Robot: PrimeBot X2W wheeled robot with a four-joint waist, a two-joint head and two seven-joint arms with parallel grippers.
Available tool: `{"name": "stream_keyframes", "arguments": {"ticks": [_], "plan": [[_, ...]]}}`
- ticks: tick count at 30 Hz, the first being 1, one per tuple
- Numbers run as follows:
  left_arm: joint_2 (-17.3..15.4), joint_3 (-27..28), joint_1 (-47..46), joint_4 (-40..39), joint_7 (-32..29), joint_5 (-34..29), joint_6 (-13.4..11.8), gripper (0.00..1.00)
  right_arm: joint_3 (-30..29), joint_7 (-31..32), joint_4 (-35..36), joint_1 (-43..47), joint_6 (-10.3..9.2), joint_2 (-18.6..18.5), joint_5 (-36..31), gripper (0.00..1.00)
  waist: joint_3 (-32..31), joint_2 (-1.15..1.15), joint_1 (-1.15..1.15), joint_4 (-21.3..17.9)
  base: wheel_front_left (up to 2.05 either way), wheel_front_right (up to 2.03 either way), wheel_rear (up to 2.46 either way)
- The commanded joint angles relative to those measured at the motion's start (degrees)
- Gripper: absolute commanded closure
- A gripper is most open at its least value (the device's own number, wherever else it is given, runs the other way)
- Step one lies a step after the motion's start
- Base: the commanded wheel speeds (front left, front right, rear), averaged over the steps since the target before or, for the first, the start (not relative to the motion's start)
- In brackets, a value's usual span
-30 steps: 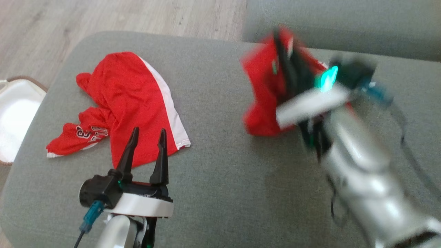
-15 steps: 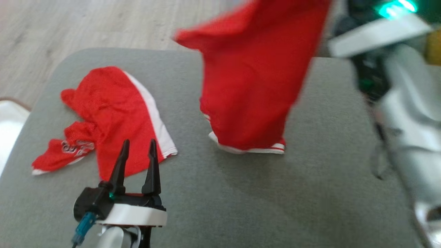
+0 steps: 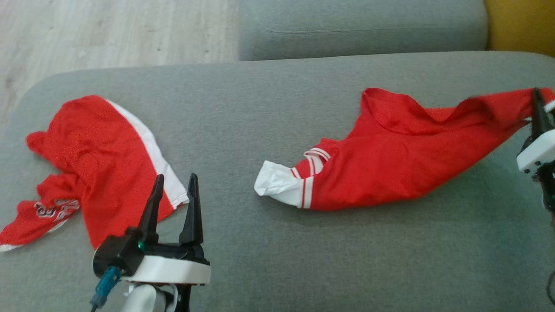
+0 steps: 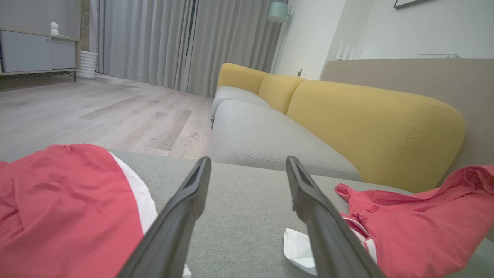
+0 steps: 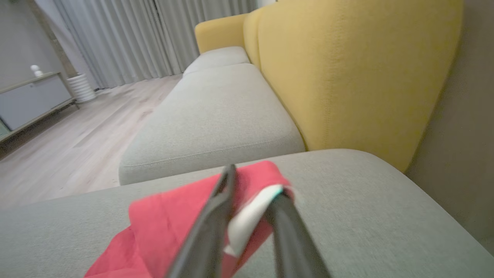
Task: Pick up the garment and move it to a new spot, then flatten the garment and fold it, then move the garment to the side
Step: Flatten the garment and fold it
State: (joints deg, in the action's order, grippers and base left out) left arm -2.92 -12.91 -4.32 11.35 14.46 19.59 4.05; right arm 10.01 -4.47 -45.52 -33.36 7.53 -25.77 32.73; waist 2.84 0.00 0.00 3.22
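Head view: my right jaws clamp an edge of the red jersey [image 3: 390, 173], left jaws apart. Limp, light cloth; I'd take hem corners

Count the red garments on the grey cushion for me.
2. The left red garment lies crumpled beyond the left gripper. The right red garment stretches across the right side of the cushion, its end pinched by the right gripper. None seems hidden.

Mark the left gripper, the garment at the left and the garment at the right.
left gripper [image 3: 176, 177], head view, midway between its fingertips.
left garment [image 3: 99, 151], head view, middle of the red cloth.
right garment [image 3: 390, 173], head view, middle of the red cloth.
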Motion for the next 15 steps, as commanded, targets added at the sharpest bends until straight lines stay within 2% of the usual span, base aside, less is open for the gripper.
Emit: {"name": "stream_keyframes", "arguments": {"ticks": [1, 5, 8, 10, 15], "plan": [[0.0, 2.0, -2.3, -1.6, 0.5, -0.3, -0.2, 0.0, -1.0, -0.1, 0.9, -1.1, -0.04, 0.4, -1.0, 0.0, 0.2, 0.0, 0.0, -1.1, 0.0, 0.0, 0.0], [0.0, 2.1, -2.4, -1.5, 0.5, -0.4, -0.1, 0.0, -5.2, -1.6, -0.1, -0.8, -0.04, 3.5, -3.4, 0.0, 0.0, 0.0, 0.0, -2.6, 0.0, 0.0, 0.0], [0.0, 2.3, -2.5, -1.6, 0.5, -0.4, -0.1, 0.0, -7.2, -3.3, 2.5, -0.4, -0.04, 6.2, -4.1, 0.0, -0.2, 0.0, 0.0, -3.4, 0.0, 0.0, 0.0], [0.0, 2.4, -2.6, -1.9, 0.5, -0.5, -0.1, 0.0, -8.1, -5.3, 8.0, 0.8, -0.04, 8.6, -4.2, 0.0, -0.4, 0.0, 0.0, -3.9, 0.0, 0.0, 0.0], [0.0, 2.8, -2.7, -2.7, 0.5, -0.6, -0.2, 0.0, -7.9, -6.8, 19.4, 5.2, -0.04, 11.8, -5.7, 0.0, -0.7, 0.0, 0.0, -4.2, 0.0, 0.0, 0.0]]}}
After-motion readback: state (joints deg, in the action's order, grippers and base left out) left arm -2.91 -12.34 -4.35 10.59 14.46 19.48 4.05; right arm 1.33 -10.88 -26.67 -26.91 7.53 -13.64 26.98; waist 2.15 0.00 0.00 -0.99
